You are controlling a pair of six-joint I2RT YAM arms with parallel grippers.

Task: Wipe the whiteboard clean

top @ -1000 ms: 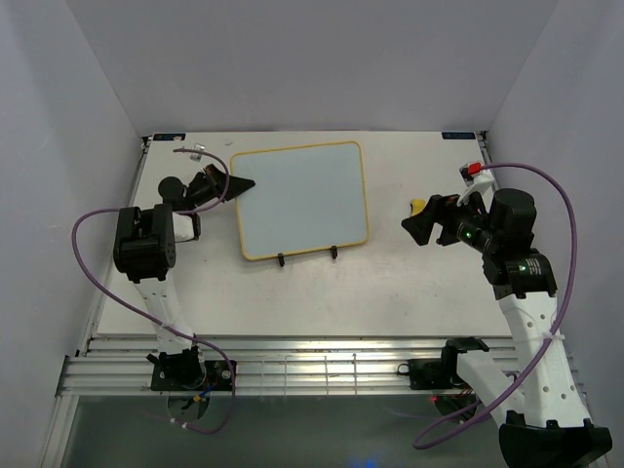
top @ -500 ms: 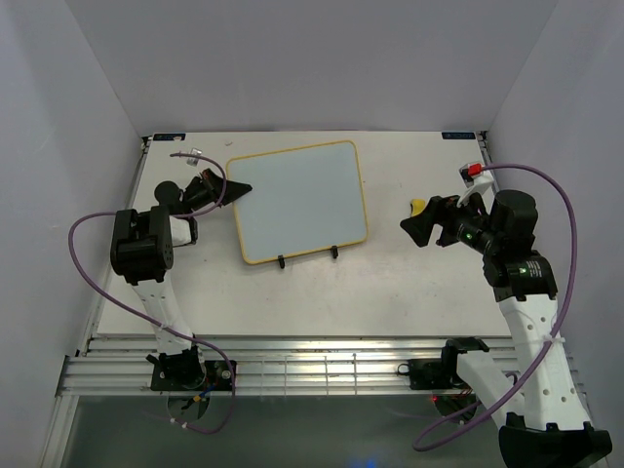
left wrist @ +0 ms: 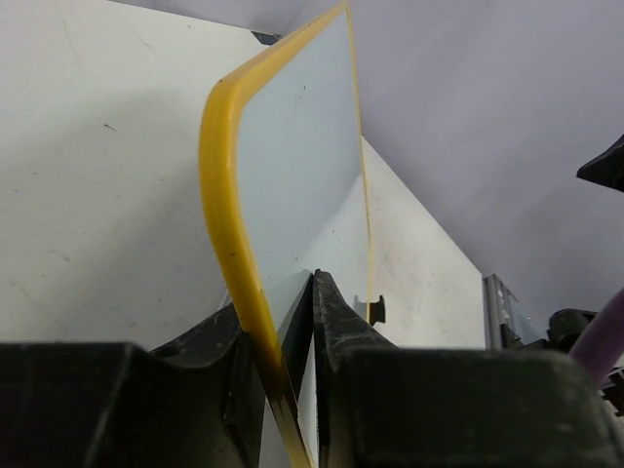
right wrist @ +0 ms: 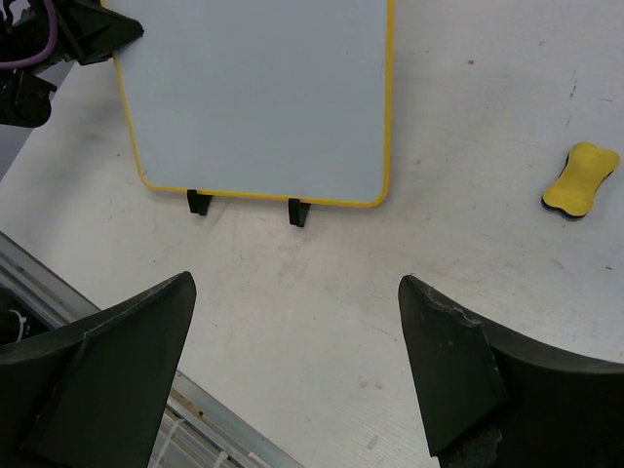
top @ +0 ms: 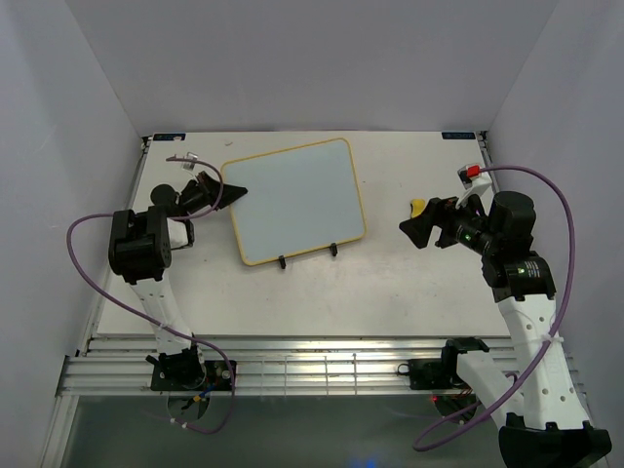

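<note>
**Item:** whiteboard [top: 292,200].
**Location:** centre-left of the table [top: 390,283], propped on its black wire stand [top: 282,260]. No marks show on its face.
**Handling:** likely light, thin and rigid. The face is slick (poor purchase), so it is best taken by the yellow frame edge.
**Left gripper** [top: 234,190]: arm reaching low and forward, jaws narrowly astride the board's left frame edge. Whether they truly clamp it cannot be told.
**Right gripper** [right wrist: 295,285]: spread wide and empty, hovering right of the board near the yellow eraser [right wrist: 580,180].

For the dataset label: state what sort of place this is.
Probably a robotics lab cell: plain walls box in a white table, with two robot arms bolted at its edge.
</note>
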